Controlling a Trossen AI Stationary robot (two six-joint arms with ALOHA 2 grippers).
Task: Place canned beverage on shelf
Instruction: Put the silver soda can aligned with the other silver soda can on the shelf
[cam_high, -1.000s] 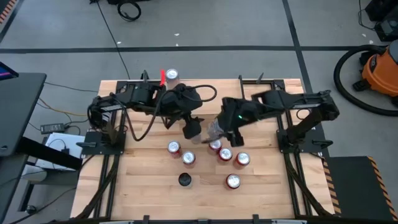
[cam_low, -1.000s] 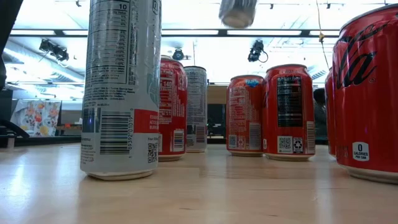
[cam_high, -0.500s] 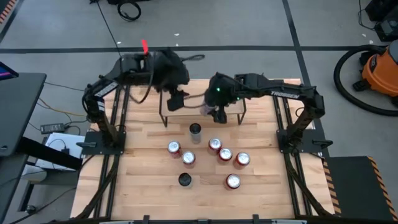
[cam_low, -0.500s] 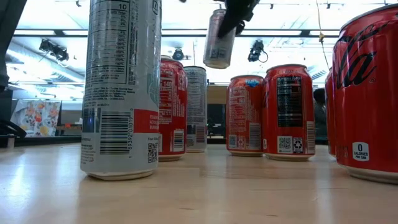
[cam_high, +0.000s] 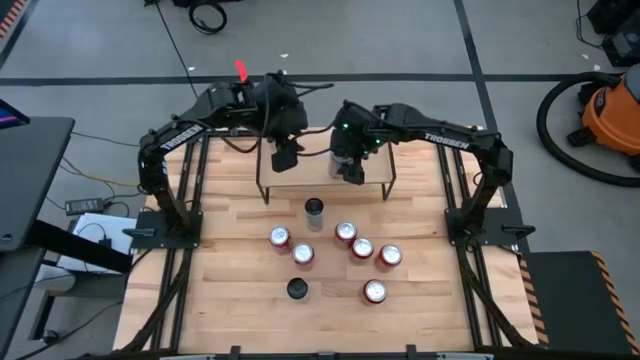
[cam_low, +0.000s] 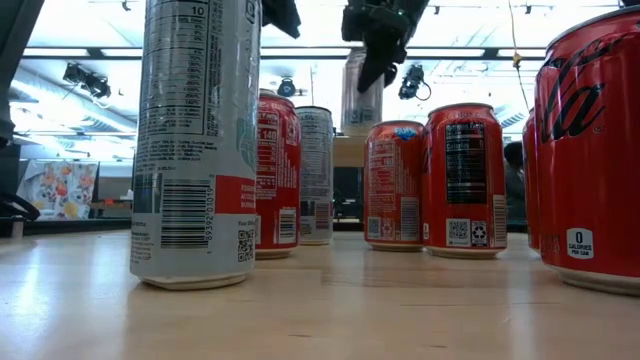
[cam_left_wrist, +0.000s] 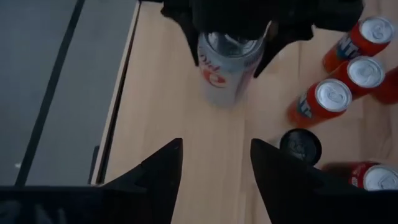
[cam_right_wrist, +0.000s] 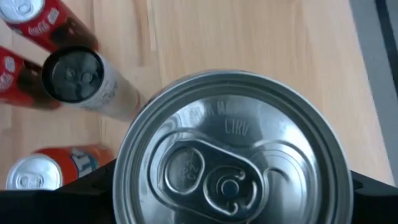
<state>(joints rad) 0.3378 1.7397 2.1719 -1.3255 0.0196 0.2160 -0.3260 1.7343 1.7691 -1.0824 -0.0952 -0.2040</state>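
The shelf, a low light-wood board on thin black legs, stands at the table's far middle. My right gripper is over it, shut on a silver can with a red mark; the can stands nearly upright. Whether its base touches the board I cannot tell. My left gripper hangs open over the shelf's left part, beside the can, with nothing between its fingers. My right gripper pinches the silver can's upper wall, just under the top rim, between its two fingers, one on each side. The fingers come from above, slanting down. The can's lid faces the wrist, and the body hangs below the fingers.
On the table nearer than the shelf stand a slim can, several red cans and a dark-topped can. In the low view a tall silver can and red cans stand close in front.
My right gripper has carried the silver can from above the red cans toward the table's far edge, over the shelf, and lowered it; the can has turned from tipped to nearly upright. My left gripper has left the slim can standing and moved toward the far edge, over the shelf.
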